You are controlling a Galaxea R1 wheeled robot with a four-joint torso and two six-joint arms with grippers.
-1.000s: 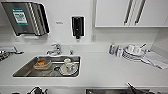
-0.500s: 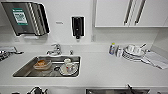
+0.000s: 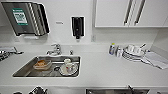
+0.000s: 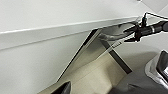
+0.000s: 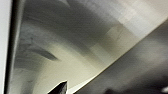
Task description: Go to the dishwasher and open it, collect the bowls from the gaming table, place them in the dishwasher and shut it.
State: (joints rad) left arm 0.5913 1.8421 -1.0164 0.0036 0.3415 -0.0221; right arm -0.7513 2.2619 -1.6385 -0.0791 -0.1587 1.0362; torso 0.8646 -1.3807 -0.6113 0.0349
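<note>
Only your grippers had shifted a little over the last second: your right gripper [image 4: 136, 33] stayed at the dishwasher [image 4: 92, 53] door, ajar under the counter to the right of the sink [image 3: 25, 71]; I couldn't tell its grip.

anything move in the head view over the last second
Only the grippers at the bottom edge moved a little. The stainless-steel sink with its dishes, the chrome tap, the black wall dispenser and the stack of white plates on the white counter all sit as before.
</note>
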